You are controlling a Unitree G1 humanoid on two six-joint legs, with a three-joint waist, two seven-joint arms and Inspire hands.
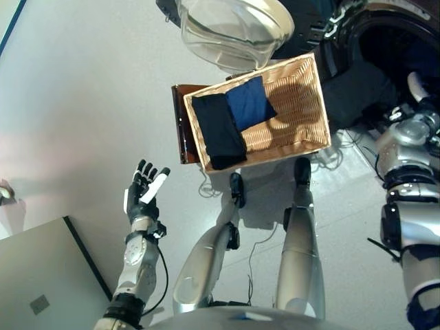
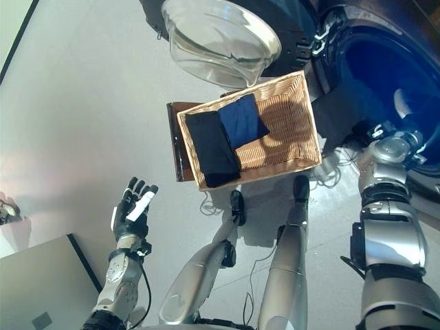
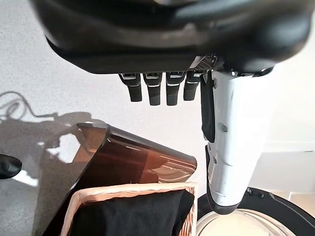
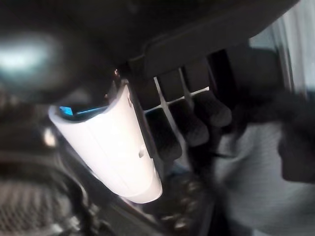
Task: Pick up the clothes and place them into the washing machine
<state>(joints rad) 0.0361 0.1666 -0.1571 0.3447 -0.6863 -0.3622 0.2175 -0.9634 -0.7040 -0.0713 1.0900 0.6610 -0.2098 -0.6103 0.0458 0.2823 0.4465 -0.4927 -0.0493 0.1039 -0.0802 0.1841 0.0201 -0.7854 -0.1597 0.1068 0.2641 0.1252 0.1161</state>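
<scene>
A: Nearest first, what's at the bottom left?

B: One grey panel w/ a dark edge, flat on the floor. Just past it the left hand: arm raised over bare floor, fingers straight and spread, white-capped thumb alongside, holding nothing. Left wrist view confirms: fingers extended, nothing between them and the thumb.

A: Clothes count?

B: Two in the wicker basket. One black garment folded long at the basket's left end, one blue garment just beside it, edges touching. The rest of the basket floor on the right is bare weave. Basket sits on one dark brown stand, sticking out on the left side.

A: Right hand?

B: Right hand is up at the far right, reaching into the dark drum opening of the washing machine. Right wrist view shows its fingers curled downward next to the white thumb; dark fabric-like stuff nearby, but can't tell if it's pinching anything.

A: Farthest?

B: One clear round door of the machine, swung open above the basket's far edge.
</scene>
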